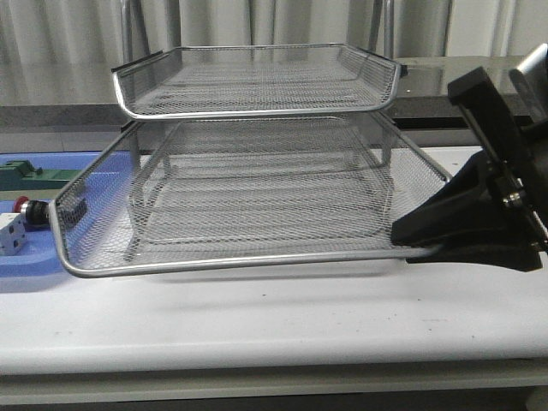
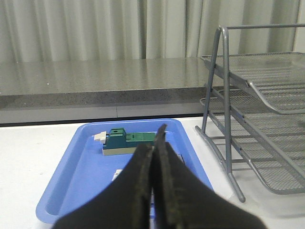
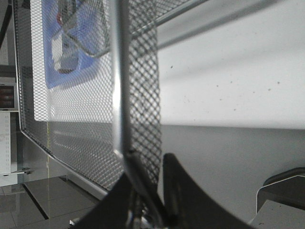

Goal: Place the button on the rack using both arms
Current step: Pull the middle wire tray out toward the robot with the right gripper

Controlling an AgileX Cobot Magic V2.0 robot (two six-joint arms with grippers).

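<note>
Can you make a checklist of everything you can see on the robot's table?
Surface: white table, a few small dark specks.
Job's things: red-headed button lies in the blue tray, not yet on the wire-mesh rack.
Clutter: green block and white block in the blue tray.
Grippers: left end effector shut, empty, above the tray; right end effector closed on the rack's rim.
Cables: nothing seen.
Surroundings: pale curtains, grey stone ledge.

Dim, even indoor light, soft shadows, slightly grainy, blurred close-ups.
</note>
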